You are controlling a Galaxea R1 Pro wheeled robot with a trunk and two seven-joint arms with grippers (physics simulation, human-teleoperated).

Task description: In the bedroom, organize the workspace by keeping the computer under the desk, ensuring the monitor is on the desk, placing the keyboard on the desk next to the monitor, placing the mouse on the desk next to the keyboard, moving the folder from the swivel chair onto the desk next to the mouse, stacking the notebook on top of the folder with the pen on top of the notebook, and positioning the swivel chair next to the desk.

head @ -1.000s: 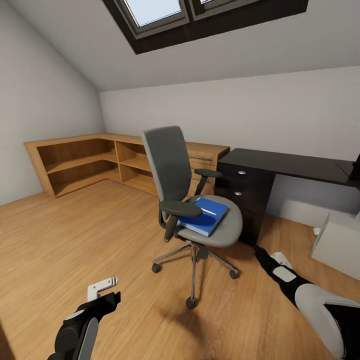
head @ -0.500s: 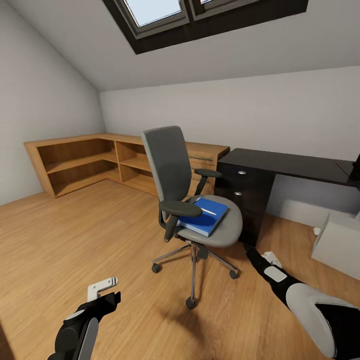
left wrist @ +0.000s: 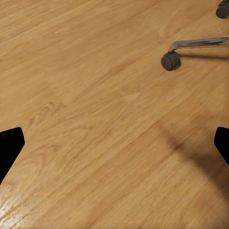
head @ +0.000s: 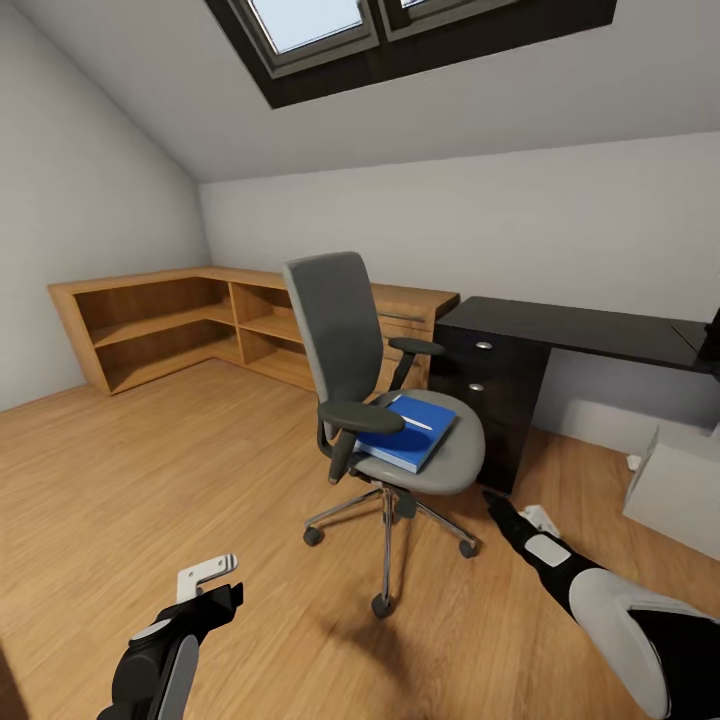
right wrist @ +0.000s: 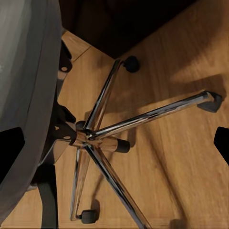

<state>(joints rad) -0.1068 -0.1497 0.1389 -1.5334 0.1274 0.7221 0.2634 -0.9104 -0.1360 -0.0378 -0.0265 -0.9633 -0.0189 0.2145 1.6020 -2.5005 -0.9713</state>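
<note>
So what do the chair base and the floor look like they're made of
The swivel chair's base looks like polished chrome metal: its spokes are shiny and reflective, ending in dark, probably plastic, casters. The floor looks like light wood planks with visible grain and a slight sheen, possibly laminate.

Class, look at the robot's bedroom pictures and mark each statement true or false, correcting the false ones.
1. A blue folder lies on the chair seat. True.
2. The chair stands on a carpet. False: it stands on a wooden floor.
3. The right gripper is reaching toward the chair. True: in the head view it points at the chair, low beside its base.
4. The left gripper holds the folder. False: it hangs open over bare floor, holding nothing.
5. The desk is light wood. False: it is black; the light wood piece is the shelf unit.
</note>
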